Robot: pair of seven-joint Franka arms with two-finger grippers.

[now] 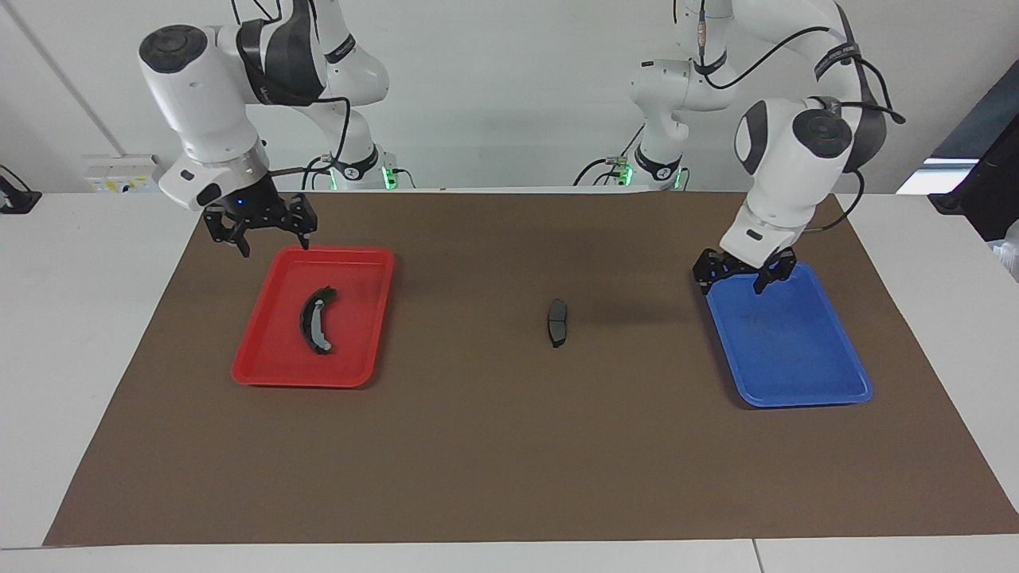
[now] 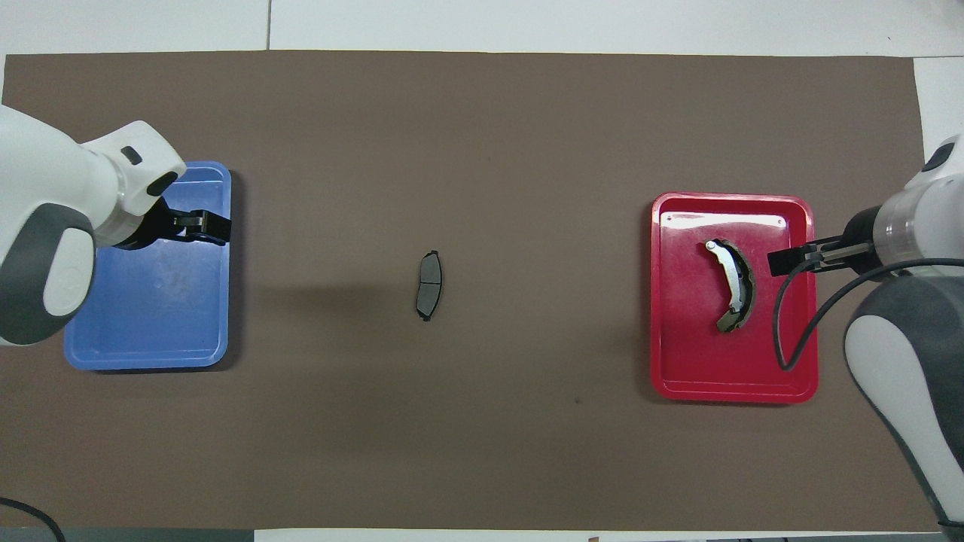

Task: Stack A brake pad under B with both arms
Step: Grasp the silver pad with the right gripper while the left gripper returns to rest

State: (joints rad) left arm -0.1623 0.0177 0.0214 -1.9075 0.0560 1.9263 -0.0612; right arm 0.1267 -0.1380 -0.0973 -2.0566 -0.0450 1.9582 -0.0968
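Note:
The A brake pad (image 1: 557, 322), short, stubby and dark, lies flat on the brown mat near the middle of the table; it also shows in the overhead view (image 2: 429, 285). B (image 1: 317, 320), the long crescent pad with a light grey strip, lies in the red tray (image 1: 358, 263), and shows in the overhead view (image 2: 732, 284) too. My right gripper (image 1: 275, 245) (image 2: 773, 261) is open and empty, raised over the red tray's outer edge. My left gripper (image 1: 734, 288) (image 2: 224, 227) is open and empty over the blue tray (image 1: 804, 358).
The red tray (image 2: 678, 376) sits toward the right arm's end of the table. The blue tray (image 2: 151, 339) sits toward the left arm's end and holds nothing. A brown mat (image 1: 478, 446) covers the table between them.

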